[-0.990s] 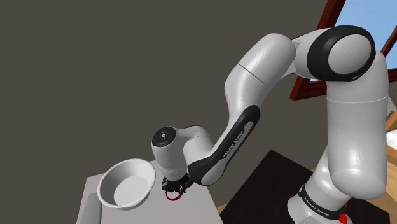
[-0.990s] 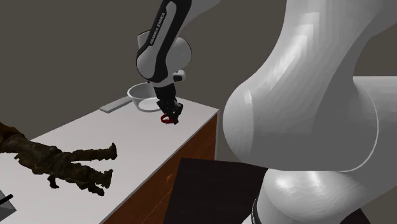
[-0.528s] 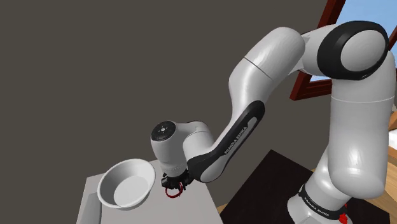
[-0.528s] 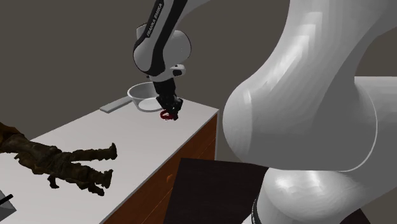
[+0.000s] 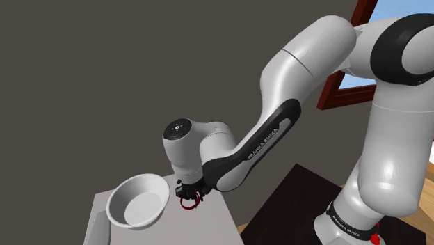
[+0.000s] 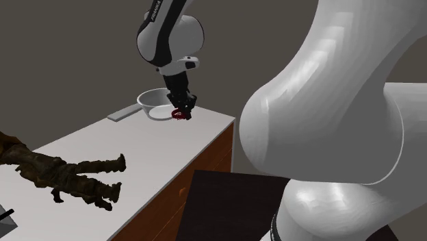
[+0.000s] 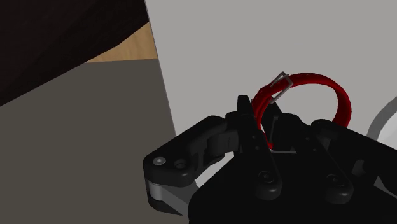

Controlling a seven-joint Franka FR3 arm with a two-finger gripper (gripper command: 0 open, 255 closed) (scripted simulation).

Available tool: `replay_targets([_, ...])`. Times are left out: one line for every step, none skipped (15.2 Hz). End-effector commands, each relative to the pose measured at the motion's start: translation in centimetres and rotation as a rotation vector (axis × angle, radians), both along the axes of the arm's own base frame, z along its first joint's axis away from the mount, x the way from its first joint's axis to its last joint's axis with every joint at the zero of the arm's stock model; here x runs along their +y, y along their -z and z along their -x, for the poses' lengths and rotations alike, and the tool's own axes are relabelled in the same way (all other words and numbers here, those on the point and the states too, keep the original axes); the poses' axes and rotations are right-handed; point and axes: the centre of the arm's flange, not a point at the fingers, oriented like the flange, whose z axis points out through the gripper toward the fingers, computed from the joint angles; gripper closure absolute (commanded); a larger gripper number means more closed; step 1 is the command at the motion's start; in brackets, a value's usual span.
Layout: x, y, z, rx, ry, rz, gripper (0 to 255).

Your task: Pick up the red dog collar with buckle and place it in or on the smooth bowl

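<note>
Red looped dog collar with silver buckle (image 7: 315, 79) is pinched in the black pincer (image 7: 262, 118) mid-carry; it must next be moved over the smooth white bowl (image 5: 149, 186) and released.

The red collar (image 7: 318, 86), a thin loop with a grey buckle, is hanging pinched in the end effector (image 7: 259, 130) above the worktop (image 6: 137, 144), just beside the upright, smooth white bowl (image 5: 132, 205).
</note>
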Motion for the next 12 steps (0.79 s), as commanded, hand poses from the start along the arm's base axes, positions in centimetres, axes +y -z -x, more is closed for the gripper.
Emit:
replay_targets([0.0,-1.1,0.0,0.001,0.0,0.0,255])
replay_targets([0.0,-1.6,0.0,0.001,0.0,0.0,255])
replay_targets([0.0,-2.2,0.0,0.001,0.0,0.0,255])
replay_targets([0.0,-2.7,0.0,0.001,0.0,0.0,255])
replay_targets([0.0,-3.2,0.0,0.001,0.0,0.0,255])
replay_targets([0.0,-3.7,0.0,0.001,0.0,0.0,255])
replay_targets([0.0,-4.3,0.0,0.001,0.0,0.0,255])
replay_targets([0.0,-4.8,0.0,0.001,0.0,0.0,255])
replay_targets([0.0,-5.3,0.0,0.001,0.0,0.0,255])
replay_targets([0.0,-5.9,0.0,0.001,0.0,0.0,255])
replay_targets([0.0,-6.4,0.0,0.001,0.0,0.0,255])
replay_targets([0.0,-6.9,0.0,0.001,0.0,0.0,255])
